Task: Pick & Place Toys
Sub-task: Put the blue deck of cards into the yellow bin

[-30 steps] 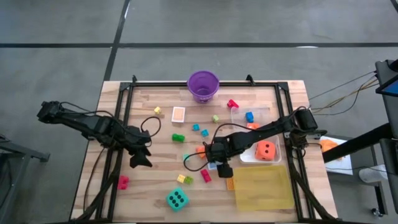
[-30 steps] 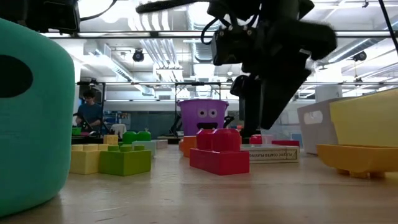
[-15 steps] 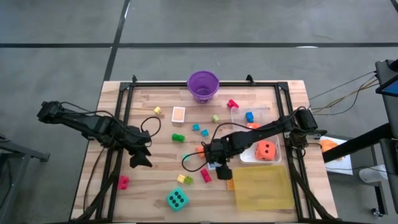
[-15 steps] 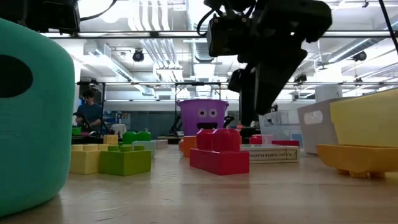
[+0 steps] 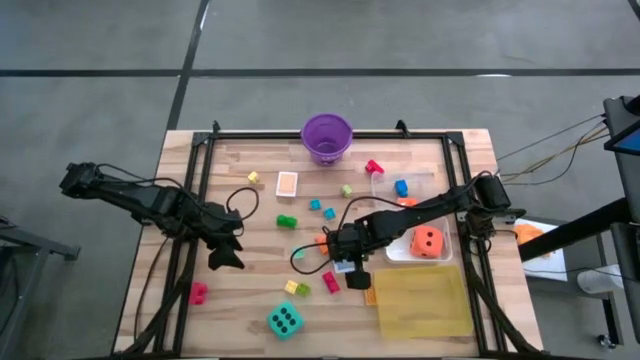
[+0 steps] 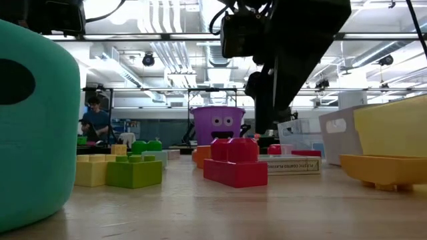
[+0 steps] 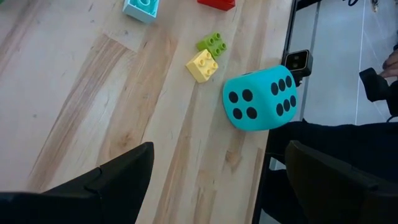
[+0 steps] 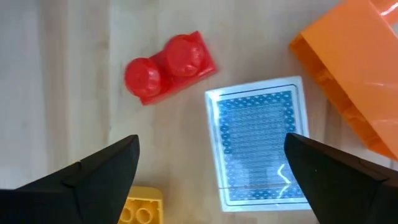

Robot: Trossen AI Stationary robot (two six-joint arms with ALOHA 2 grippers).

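My right gripper [image 5: 353,274] [image 8: 211,180] hovers open over the table's middle. Between and ahead of its fingers lie a blue patterned card [image 8: 261,146], a red block [image 8: 169,65] [image 6: 235,163] and a yellow block [image 8: 140,211], with an orange block [image 8: 354,74] beside the card. My left gripper [image 5: 226,256] [image 7: 217,180] is open and empty at the left. Ahead of it lie a teal dice [image 7: 261,96] [image 5: 285,320] and joined yellow and green blocks [image 7: 205,56]. An orange dice [image 5: 428,241] sits in a clear tub. All rest flat on the table.
The purple bucket [image 5: 327,137] stands at the far edge and a yellow tray [image 5: 425,300] at the near right. Several small blocks and an orange card [image 5: 287,183] are scattered over the middle, and a pink block [image 5: 198,292] lies near left. A person shows in the room behind.
My right gripper has shifted a little toward the table's near edge, above the red block and the card. In the low view its body has turned. The toys have stayed where they were.
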